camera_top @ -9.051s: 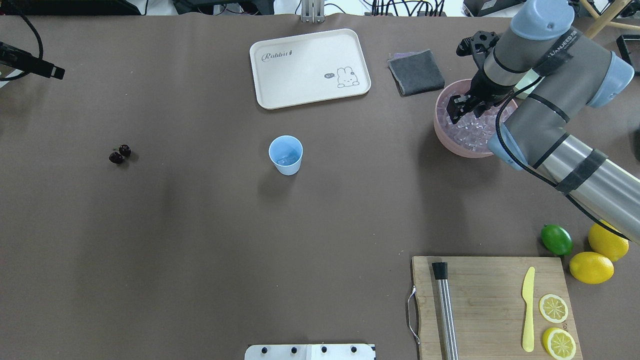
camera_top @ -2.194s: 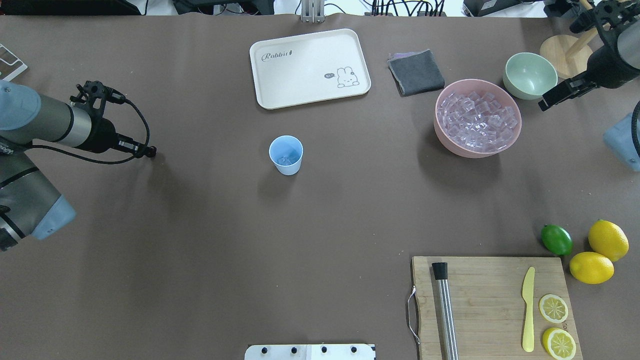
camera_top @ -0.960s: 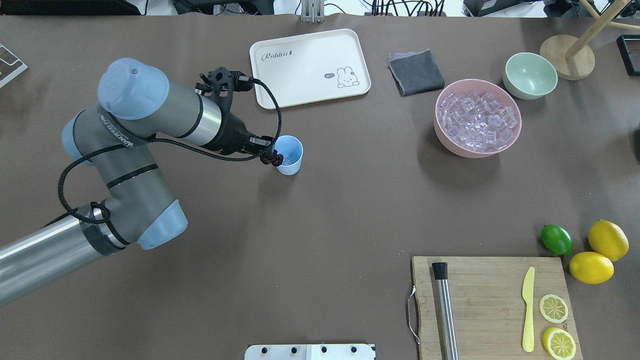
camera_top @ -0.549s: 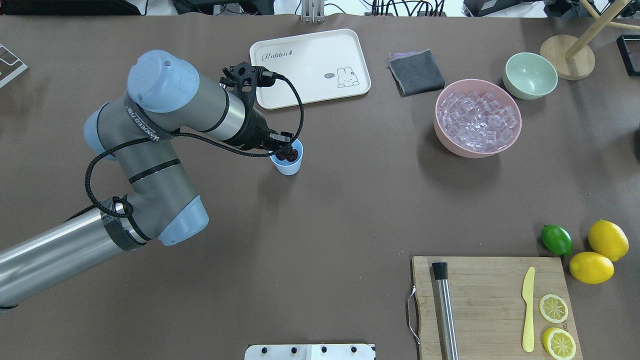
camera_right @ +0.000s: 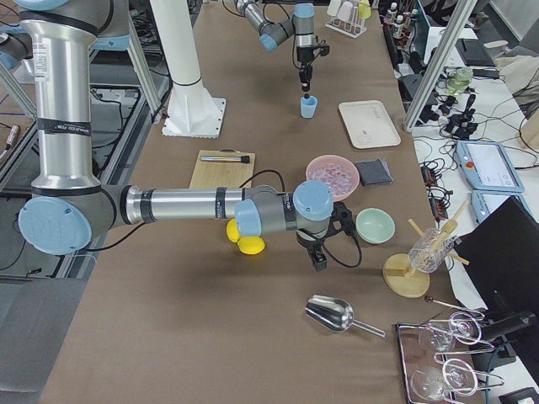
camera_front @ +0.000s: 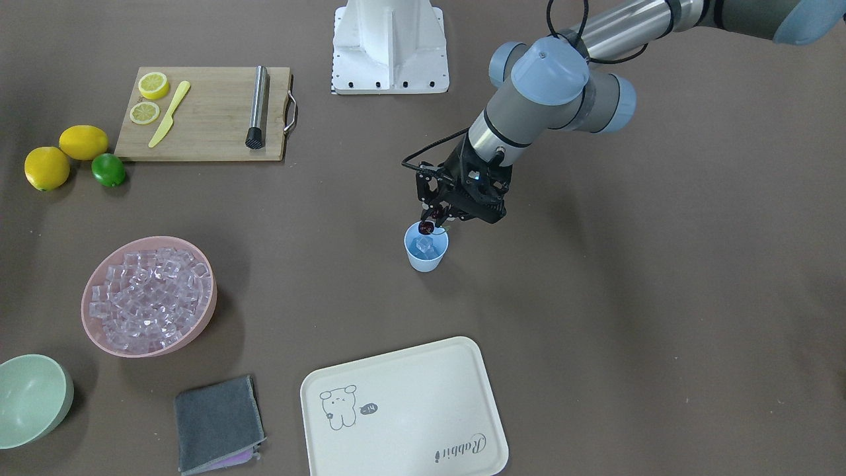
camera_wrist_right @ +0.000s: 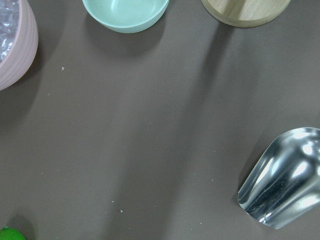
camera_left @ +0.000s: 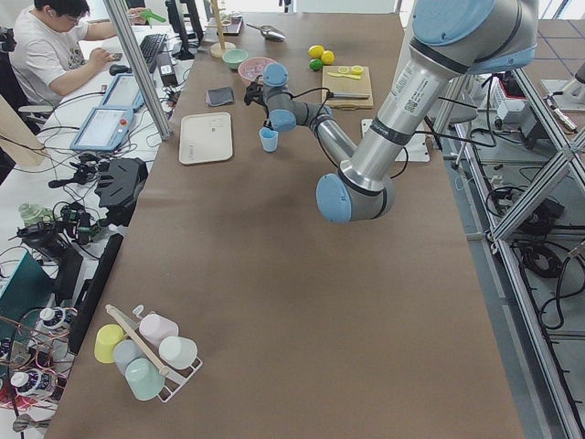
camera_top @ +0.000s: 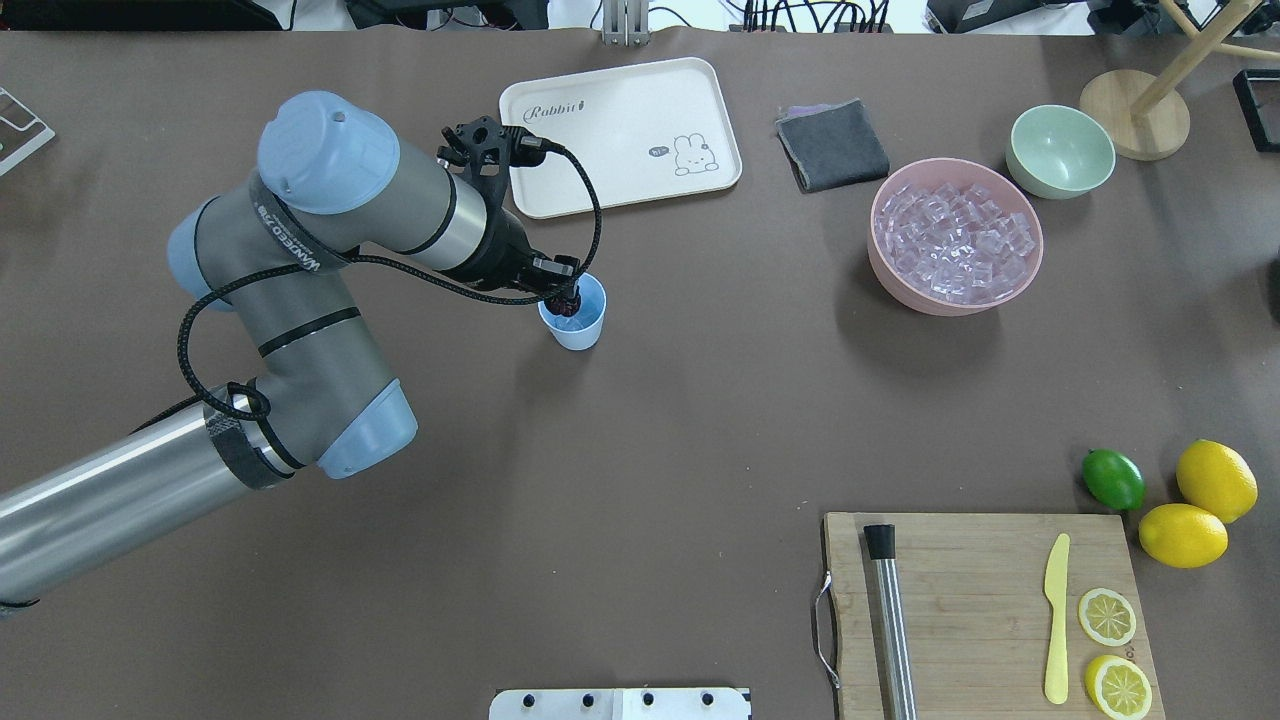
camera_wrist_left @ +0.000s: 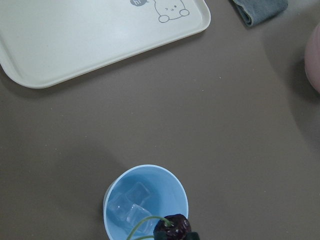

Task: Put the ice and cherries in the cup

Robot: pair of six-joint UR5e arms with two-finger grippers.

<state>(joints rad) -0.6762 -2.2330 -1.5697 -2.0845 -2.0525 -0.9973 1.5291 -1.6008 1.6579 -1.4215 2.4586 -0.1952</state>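
So over the last second or so the left arm swung in from the cup's (camera_top: 580,330) left and brought the cherries (camera_wrist_left: 172,227) with it. They're off the counter (camera_top: 640,450) now and hanging right at the cup's rim, on the edge nearest the arm, not down inside yet. The right arm, which was over at the bowl (camera_top: 955,308) well to the cup's right, has backed clear of it.

The left claw (camera_front: 431,218) is pinched shut on the cherries. From the wrist view we only catch a sliver of the claw beside the fruit, with the green stem curling out over the cup's mouth. The right claw (camera_right: 321,262) only turns up in a side view, way past the bowl from the cup, and we can't tell if it's open or closed.

As for ice (camera_wrist_left: 131,209), a few cubes already sit at the bottom of the cup and the rest is heaped in the bowl. So we reckon the ice part is done and we're on the last step, dropping the cherries.

Next move as we see it: nudge the claw a touch further toward the cup's middle so fruit and stem both clear the lip, then open up and lift straight off. The cup looks light, so bumping the rim could tip it.
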